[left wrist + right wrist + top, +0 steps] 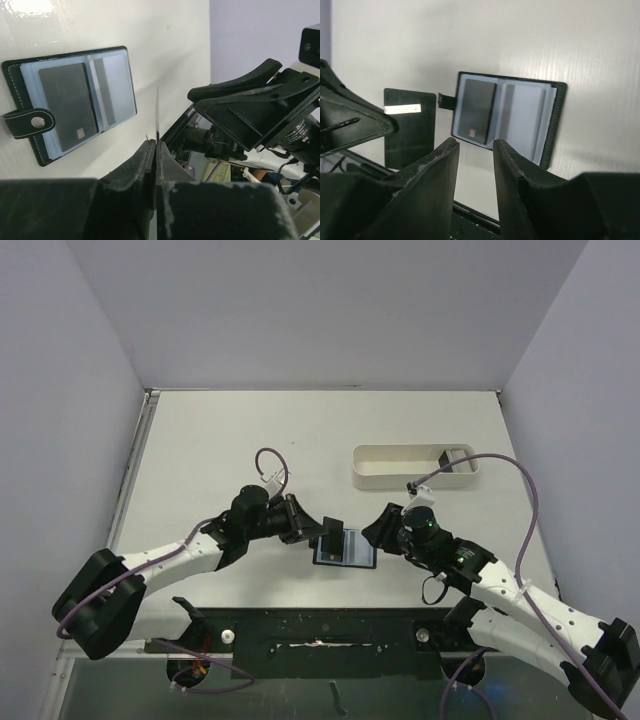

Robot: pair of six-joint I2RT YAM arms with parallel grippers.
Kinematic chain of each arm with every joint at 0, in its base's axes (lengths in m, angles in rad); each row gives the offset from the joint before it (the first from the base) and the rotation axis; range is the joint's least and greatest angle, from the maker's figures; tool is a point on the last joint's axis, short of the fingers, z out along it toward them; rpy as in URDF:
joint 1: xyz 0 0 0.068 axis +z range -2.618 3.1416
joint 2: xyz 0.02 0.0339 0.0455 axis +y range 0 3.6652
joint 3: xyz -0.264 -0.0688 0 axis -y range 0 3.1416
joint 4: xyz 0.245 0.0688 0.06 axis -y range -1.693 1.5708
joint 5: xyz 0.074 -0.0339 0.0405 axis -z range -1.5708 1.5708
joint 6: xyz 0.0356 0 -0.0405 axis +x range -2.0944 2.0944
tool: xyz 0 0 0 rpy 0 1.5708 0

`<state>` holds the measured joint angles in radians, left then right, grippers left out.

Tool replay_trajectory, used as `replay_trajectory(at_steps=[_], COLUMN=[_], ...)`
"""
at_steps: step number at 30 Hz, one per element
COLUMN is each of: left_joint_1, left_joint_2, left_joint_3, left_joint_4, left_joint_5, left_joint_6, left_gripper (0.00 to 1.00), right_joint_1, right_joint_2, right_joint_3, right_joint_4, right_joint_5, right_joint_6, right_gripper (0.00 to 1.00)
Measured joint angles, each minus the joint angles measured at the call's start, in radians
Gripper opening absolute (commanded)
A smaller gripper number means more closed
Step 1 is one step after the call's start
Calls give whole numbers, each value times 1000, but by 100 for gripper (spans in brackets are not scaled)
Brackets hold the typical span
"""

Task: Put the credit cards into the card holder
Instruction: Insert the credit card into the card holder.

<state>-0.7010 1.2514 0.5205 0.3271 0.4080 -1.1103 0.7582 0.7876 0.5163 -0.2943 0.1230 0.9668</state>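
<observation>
Top cam: even diffuse overhead light, worktop (250, 440) bright, only faint soft shadows under the arms (190, 555). Left wrist: clipped glare patch on worktop top-left (pure white), left hand (156, 145) dark and out of focus. Right wrist: right hand (475, 145) underexposed, soft; background sharp.

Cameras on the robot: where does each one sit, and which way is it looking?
Top external: above and behind the arms, looking down at the white table; both arms show, the left gripper and right gripper beside the open black folding card holder.
Left wrist: on the left arm, looking along its shut gripper, which pinches a thin dark card edge-on.
Right wrist: on the right arm, looking past its open gripper.
Shared: both wrist views show the card holder and that card.
</observation>
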Motion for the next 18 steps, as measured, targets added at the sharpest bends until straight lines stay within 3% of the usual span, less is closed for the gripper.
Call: replay_trajectory(at_steps=[10,18], left_joint_1=[-13,-11], left_joint_2=[182,291], left_joint_3=[10,10], left_joint_4=[37,124], left_joint_5=[-3,16], left_joint_6=[52,51], left_gripper=[0,0], right_joint_1=[16,16], right_joint_2=[171,277], right_joint_3=[0,0], right_joint_4=[-44,11], right_joint_5=[131,146], right_joint_6=[-37,-71], right_gripper=[32,31])
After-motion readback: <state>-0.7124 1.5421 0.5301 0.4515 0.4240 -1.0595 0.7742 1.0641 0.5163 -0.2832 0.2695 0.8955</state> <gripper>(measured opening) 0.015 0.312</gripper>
